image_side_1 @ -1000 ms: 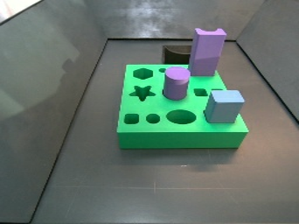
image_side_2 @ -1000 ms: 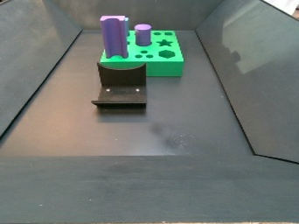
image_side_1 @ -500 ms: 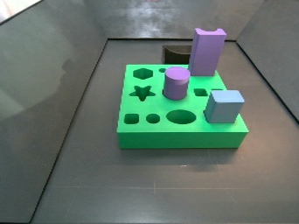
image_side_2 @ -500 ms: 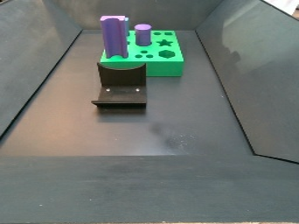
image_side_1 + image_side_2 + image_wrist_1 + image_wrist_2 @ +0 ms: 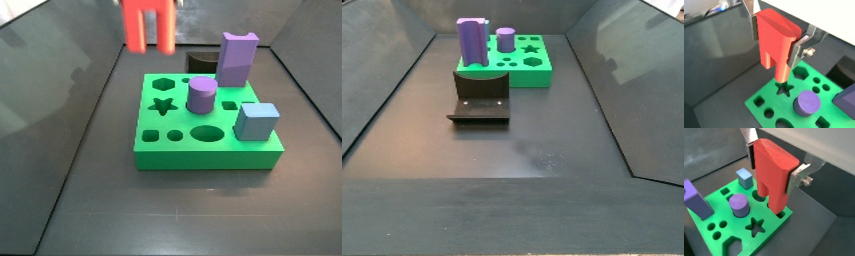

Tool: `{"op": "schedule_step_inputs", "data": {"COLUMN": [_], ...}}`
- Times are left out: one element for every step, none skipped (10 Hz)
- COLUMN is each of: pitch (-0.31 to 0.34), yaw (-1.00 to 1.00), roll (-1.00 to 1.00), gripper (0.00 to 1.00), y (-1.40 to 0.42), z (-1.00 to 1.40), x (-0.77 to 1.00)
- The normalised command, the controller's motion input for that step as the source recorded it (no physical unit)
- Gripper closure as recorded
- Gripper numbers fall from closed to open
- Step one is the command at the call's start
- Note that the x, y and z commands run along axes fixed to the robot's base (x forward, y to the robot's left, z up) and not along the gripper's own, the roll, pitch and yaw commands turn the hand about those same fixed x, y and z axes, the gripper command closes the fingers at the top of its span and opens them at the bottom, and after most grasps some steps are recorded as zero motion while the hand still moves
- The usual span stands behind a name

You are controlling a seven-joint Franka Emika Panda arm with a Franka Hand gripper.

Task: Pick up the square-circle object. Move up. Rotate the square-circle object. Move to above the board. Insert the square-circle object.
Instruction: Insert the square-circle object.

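Fixture (image 5: 480,97) before the board (image 5: 523,66)

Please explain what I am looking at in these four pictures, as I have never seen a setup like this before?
This is a robot arm with a two-finger pincer. Two pictures come from cameras on its wrist, looking down past the pincer. Two come from cameras fixed beside the dark table. In both wrist views the pincer's silver fingers grip a red piece, the square-circle object, legs pointing down. It hangs in the air above the board, a green block with star, hexagon, circle, oval and square holes. In a side view the red piece shows near the upper edge of the picture. A purple cylinder, a taller purple block and a light-blue cube already stand on the board. A dark L-shaped fixture stands beside it.
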Motion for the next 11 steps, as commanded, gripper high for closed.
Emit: {"op": "schedule_step_inputs", "data": {"pitch": [0.0, 0.0, 0.0, 0.0, 0.0, 0.0, 0.106, 0.0, -0.059, -0.139, -0.103], "yaw": [0.69, 0.6, 0.54, 0.48, 0.4, 0.26, 0.08, 0.0, -0.05, -0.08, -0.13], "roll": [-0.08, -0.07, 0.0, 0.11, 0.27, 0.32, 0.11, 0.0, 0.13, 0.25, 0.3], "gripper": [1.0, 1.0, 1.0, 1.0, 1.0, 1.0, 1.0, 1.0, 1.0, 1.0, 1.0], "y": [-0.04, 0.0, -0.03, -0.14, -0.35, -0.5, -0.34, 0.03, -0.14, -0.3, -0.28], "z": [-1.0, -0.92, -0.8, -0.75, -0.74, -0.66, -0.36, 0.0, -0.21, -0.17, -0.09], "x": [0.27, 0.37, 0.39, 0.39, 0.37, 0.1, 0.0, 0.0, -0.12, -0.43, -0.39]}}
